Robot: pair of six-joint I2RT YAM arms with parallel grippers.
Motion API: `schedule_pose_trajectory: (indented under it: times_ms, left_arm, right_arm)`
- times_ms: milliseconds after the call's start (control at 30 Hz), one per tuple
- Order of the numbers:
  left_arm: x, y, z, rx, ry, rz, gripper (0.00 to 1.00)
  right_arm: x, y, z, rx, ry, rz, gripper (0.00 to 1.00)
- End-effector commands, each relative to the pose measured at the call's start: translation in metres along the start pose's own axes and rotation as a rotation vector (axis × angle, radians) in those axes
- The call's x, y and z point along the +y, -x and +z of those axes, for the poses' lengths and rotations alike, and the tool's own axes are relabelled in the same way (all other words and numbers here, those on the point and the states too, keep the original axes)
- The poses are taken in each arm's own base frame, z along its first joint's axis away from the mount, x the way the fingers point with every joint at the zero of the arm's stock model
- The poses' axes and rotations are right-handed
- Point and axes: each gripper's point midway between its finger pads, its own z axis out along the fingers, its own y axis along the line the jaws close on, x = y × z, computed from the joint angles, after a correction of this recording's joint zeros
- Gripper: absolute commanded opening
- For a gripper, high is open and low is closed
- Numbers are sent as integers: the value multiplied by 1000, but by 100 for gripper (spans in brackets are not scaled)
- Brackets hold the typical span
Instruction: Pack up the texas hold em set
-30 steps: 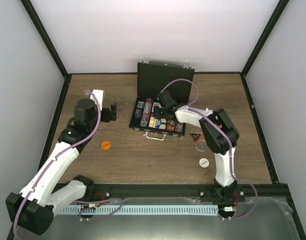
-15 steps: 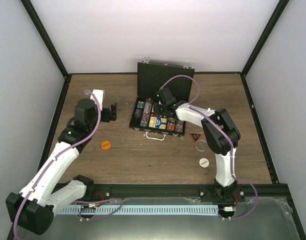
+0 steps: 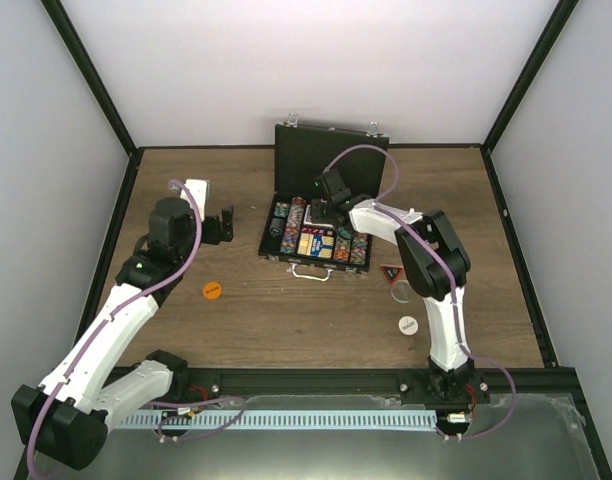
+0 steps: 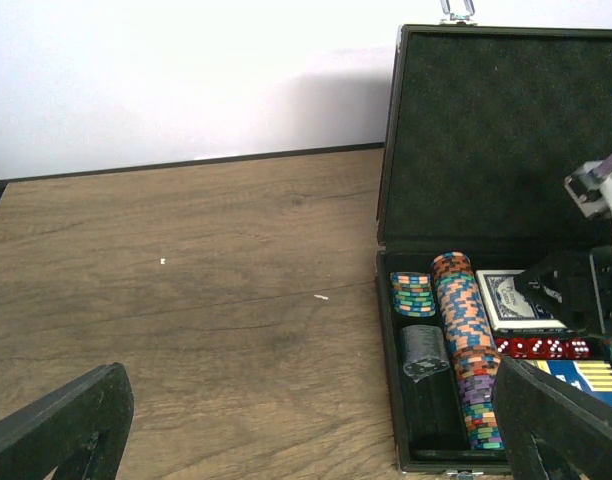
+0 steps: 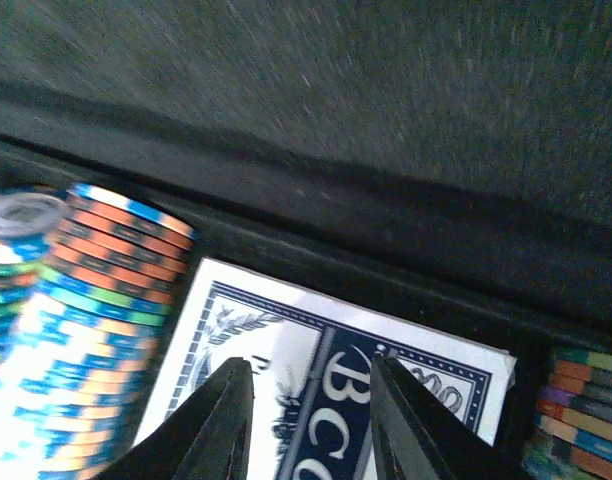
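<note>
Black rectangular case (image 3: 331, 158), felt-lined. Ridged chip rows (image 4: 462, 322) lie beside a blue-backed card deck (image 5: 316, 330). Left gripper (image 4: 308, 368) gapes wide; right gripper (image 5: 308, 363) is slightly parted and empty.

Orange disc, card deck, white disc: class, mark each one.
Orange disc (image 3: 213, 290), top external view, centre of its face.
Card deck (image 4: 508, 298), left wrist view, its blue back.
White disc (image 3: 407, 324), top external view, its centre.

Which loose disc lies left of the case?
The orange disc, alone on that side; the white disc and pale disc lie right of the case.
</note>
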Motion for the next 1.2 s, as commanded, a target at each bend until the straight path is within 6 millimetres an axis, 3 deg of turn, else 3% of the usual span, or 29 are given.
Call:
schedule_pose_trajectory:
  times_ms: [0,167,333,500,667,733,900,1167]
  left_arm:
    - [-1,-3,2,3,-8,11,100]
    - [-1,-3,2,3,-7,11,100]
    - [1,-3,2,4,2,12,100]
    - [4,-1,0,-6,19,10,100]
    - [8,3,-6,-29,39,5,100]
    - [11,6,-8,-43,49,0,100]
    - [17,12,-14,-71,82,-10,100]
    - [21,13,-17,-84,102,-12,100]
  right_arm:
    - [-10,-15,15,47,-44,-6,33]
    - [-14,-29,20,80,-53,-12,33]
    - [-10,-16,2,46,-30,-28,36]
    - [-1,6,-48,-23,31,-52,45]
    - [-9,0,-99,-47,59,-59,71]
    - [-23,-13,-115,-23,49,-34,79]
    - [-81,-68,-143,81,-31,122,99]
    - [-174,-145,-172,158,-262,450,100]
